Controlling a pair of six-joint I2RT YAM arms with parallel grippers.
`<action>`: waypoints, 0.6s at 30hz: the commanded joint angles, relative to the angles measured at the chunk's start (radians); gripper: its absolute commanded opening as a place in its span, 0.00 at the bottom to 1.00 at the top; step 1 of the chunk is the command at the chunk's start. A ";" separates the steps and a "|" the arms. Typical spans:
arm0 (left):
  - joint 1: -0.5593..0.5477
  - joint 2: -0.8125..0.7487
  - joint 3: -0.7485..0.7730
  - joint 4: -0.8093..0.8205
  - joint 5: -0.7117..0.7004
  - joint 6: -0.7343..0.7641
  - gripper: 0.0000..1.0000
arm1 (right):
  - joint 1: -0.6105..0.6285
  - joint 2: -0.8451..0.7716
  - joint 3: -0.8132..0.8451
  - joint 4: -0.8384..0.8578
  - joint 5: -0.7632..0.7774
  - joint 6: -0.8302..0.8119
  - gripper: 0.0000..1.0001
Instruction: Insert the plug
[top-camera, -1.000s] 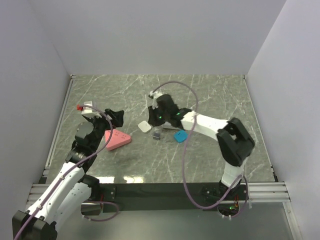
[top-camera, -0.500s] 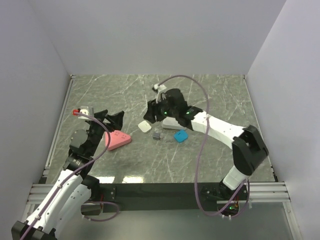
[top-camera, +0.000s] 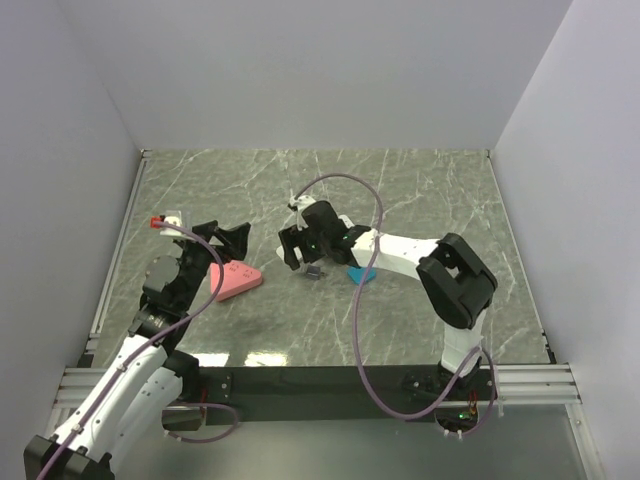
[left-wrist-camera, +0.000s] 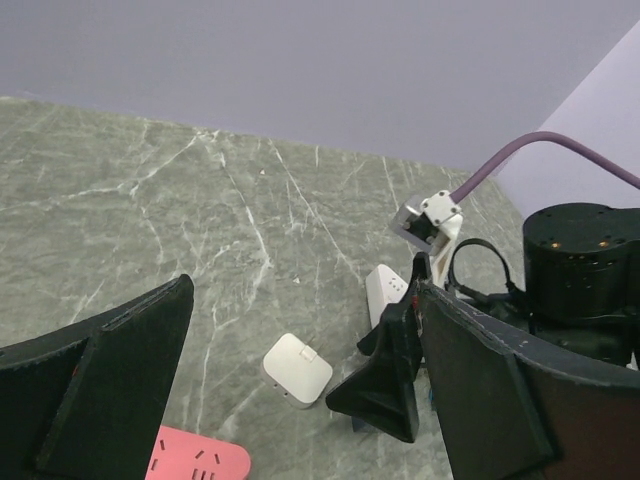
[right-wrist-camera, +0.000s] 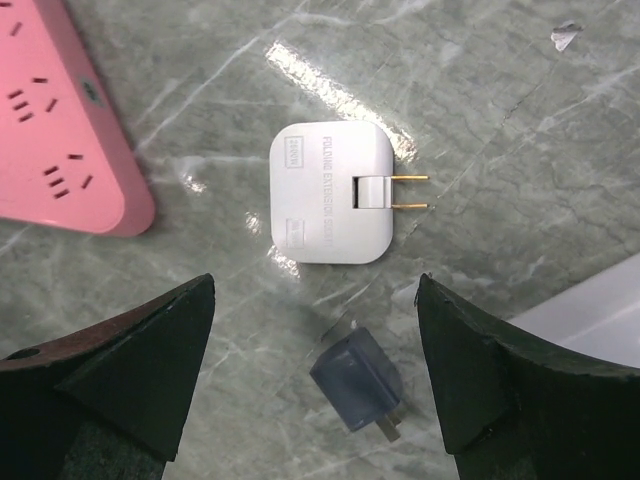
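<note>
Moved: right gripper (right-wrist-camera: 315, 290), swung down and leftward within the last half second. It is now poised directly over the white plug (right-wrist-camera: 330, 193), having hung higher before. Fingers wide, above the plug, not touching it.

Item: white plug, flat on the marble table (top-camera: 420, 190), two brass prongs level with the surface. It lies near the corner of the pink power strip (right-wrist-camera: 60, 130) but apart from it.

Item: small grey-blue adapter (right-wrist-camera: 358, 380), just beside the plug, untouched.

Item: left gripper (top-camera: 225, 240), fingers wide, empty, near the strip, position little changed.

Assessment: approach appears complete, with no grasp made. Lowering and closing seem next, and insertion is wholly outstanding.
</note>
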 joint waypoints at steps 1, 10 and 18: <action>0.004 0.008 0.012 0.033 0.008 0.003 1.00 | 0.009 0.039 0.053 0.011 0.040 -0.017 0.88; 0.004 0.018 0.012 0.039 0.002 0.006 0.99 | 0.010 0.129 0.088 0.034 0.043 -0.042 0.88; 0.004 0.040 0.013 0.043 -0.003 0.008 0.99 | 0.024 0.172 0.123 0.024 0.026 -0.055 0.84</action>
